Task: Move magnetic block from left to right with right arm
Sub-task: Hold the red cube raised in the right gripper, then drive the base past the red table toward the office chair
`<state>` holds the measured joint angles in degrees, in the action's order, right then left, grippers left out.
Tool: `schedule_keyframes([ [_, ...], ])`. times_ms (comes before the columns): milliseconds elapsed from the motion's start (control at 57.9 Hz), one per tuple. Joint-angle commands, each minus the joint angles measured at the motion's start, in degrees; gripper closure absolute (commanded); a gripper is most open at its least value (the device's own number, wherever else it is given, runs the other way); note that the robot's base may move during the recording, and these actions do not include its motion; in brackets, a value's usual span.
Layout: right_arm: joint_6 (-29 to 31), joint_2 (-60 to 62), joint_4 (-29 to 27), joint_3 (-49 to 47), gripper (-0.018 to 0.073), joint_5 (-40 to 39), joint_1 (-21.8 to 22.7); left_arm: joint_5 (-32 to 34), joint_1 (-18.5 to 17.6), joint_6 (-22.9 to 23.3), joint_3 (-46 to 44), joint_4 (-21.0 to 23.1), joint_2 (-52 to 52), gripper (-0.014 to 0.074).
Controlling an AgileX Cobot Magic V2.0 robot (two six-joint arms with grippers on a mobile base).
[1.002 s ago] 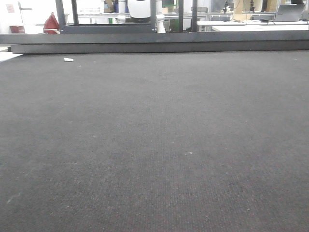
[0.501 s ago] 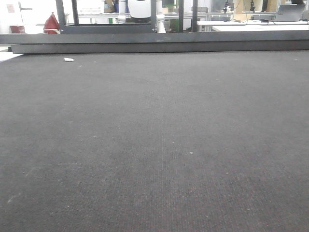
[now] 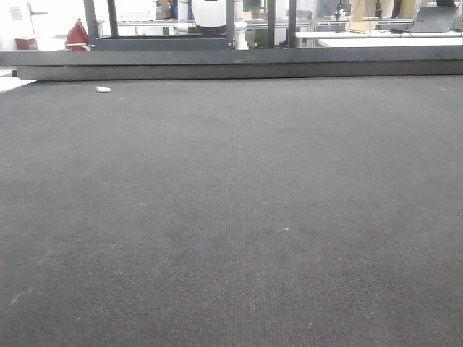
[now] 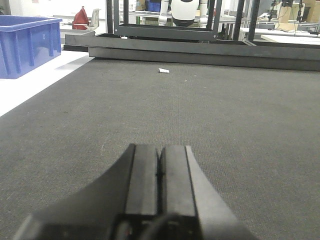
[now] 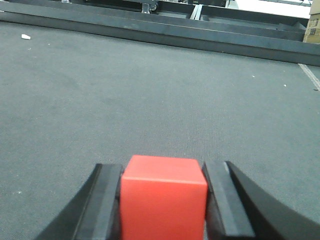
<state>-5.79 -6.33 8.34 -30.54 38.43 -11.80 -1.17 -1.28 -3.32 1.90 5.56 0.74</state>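
Okay, front view: a dark mat (image 3: 231, 217) covers the tabletop and fills nearly the whole frame. A small white scrap (image 3: 103, 89) lies on it at far left, near the back edge. A dark rail (image 3: 239, 63) runs along that back edge. Behind it are a red object (image 3: 77, 35) at left and a laptop (image 3: 434, 18) on a white surface at right.

Left wrist: the left tool (image 4: 159, 167) is fully closed, its two fingers (image 4: 142, 175) pressed flat together with no gap. It sits low over the mat (image 4: 240, 125) and points toward the rail (image 4: 200, 47). The scrap (image 4: 164, 70) is straight ahead, close to the rail. A blue bin (image 4: 25, 42) stands at far left on the white strip beside the mat. Its wall hides the inside, so I can't tell the contents.

Right wrist: the right tool (image 5: 161, 172) is clamped on the block (image 5: 163, 205), with one finger flat against each side face. The block is bright red and sits square between the fingers (image 5: 105, 200), top and near face showing. Its bottom is out of frame, so I can't tell whether it's on the mat (image 5: 150, 90) or lifted. The scrap (image 5: 25, 36) is at far top left and the rail (image 5: 150, 30) runs across the top. A corner of a cardboard box (image 5: 312, 27) shows at the top right edge, inside not visible.
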Motion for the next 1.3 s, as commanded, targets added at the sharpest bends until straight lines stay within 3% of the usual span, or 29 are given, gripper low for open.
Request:
schedule_keyframes([
  [0, 0.6, -0.8, 1.2, -1.4, 0.0341, -5.3, 0.1, 4.7, -0.1, 0.3, 0.4, 0.3, 0.7, 0.0722],
  [1278, 0.6, -1.0, 1.2, -1.4, 0.0341, -5.3, 0.0, 4.7, -0.1, 0.3, 0.4, 0.3, 0.7, 0.0722],
])
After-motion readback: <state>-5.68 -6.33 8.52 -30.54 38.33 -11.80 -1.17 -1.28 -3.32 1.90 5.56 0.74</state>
